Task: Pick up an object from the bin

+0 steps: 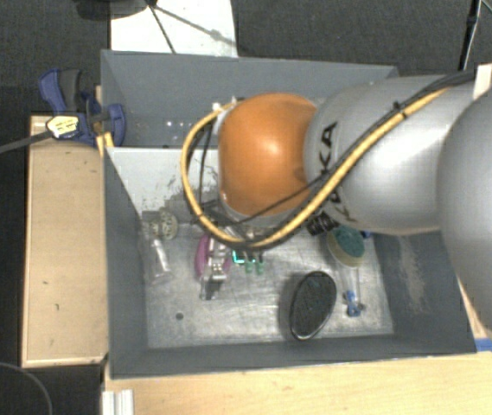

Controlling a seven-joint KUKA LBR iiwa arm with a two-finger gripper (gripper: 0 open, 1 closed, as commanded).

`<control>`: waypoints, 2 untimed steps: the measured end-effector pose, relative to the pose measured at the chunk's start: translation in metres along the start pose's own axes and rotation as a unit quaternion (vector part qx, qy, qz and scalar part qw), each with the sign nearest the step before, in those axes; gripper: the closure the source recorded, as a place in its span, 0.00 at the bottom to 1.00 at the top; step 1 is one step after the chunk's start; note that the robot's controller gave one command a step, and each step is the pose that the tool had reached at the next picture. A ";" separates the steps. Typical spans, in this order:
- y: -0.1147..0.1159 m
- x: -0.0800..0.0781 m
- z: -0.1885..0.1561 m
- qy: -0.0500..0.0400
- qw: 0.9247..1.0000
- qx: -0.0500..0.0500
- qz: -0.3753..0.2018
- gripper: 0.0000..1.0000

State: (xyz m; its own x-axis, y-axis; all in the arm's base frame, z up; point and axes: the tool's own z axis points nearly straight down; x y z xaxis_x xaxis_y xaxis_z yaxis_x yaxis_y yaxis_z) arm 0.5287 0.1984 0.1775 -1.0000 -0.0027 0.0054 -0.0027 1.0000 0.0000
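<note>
Toward the left of the grey bin (125,266), a clear plastic piece (156,258) is lying on the floor. A small greyish round thing (164,225) is sitting just above it in the frame.

Nearer the middle, a purple object (202,256) is lying lengthwise up and down the picture. The gripper (214,278) is reaching down just beside it on its right, low over the bin floor and touching or all but touching the purple thing's edge. Whether the claw is released or clenched cannot be told, since the wrist is hiding most of it, and nothing is showing plainly inside it.

Directly above the claw, the orange cover (263,158) of the wrist is bulging over the centre of the bin. A yellow cable (187,175) is looping round the cover's left side and running on up to the right.

Just right of the gripper, a few small green bits (252,264) are lying close under the wrist. Farther right and lower in the frame, a black oval object (310,304) is resting on the floor, well apart from the purple one.

Right of that, a round teal-and-tan thing (347,245) is peeking out from beneath the arm. A small blue-and-clear item (352,303) is lying below it.

The silver arm (418,162) is covering the upper right of the frame.
</note>
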 end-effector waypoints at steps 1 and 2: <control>-0.058 -0.039 0.084 -0.014 1.000 -0.003 0.013 0.00; -0.046 -0.018 0.072 -0.005 0.992 0.000 -0.128 0.00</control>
State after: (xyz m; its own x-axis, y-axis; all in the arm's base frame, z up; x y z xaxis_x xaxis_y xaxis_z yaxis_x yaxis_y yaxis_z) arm 0.5466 0.1520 0.1056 -0.9666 -0.2562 -0.0056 -0.2562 0.9666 0.0008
